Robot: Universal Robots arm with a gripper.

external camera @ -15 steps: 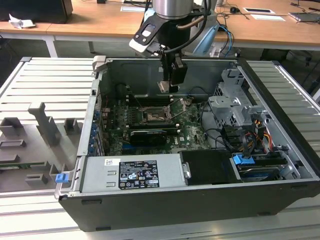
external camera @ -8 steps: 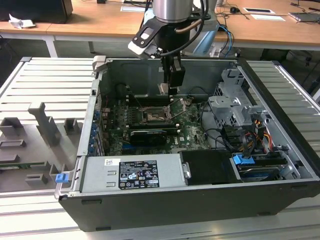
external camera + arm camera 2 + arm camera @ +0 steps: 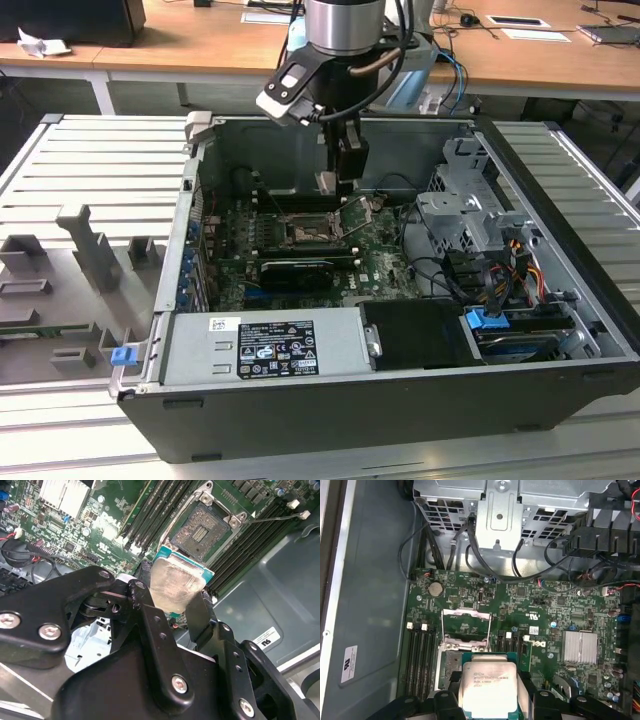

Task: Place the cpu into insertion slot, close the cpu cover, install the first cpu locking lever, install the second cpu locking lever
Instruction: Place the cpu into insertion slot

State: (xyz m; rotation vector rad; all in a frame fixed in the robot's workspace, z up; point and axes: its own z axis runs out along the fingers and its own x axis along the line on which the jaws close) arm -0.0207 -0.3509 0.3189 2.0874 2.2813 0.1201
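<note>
Gripper [image 3: 171, 592] jaws clenched on the cpu [image 3: 177, 580] at opposite edges, cpu suspended above the motherboard [image 3: 545, 605], just beside the insertion slot [image 3: 200, 530], slot uncovered and unoccupied, inside the opened computer case [image 3: 330, 410]

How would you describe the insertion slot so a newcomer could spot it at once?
Inside the open computer case, look at the green motherboard on its floor. Near the board's middle, close to the gripper holding the cpu, lies the insertion slot. It is square with a dark centre, whereas the memory slots flanking it are long and narrow.
</note>
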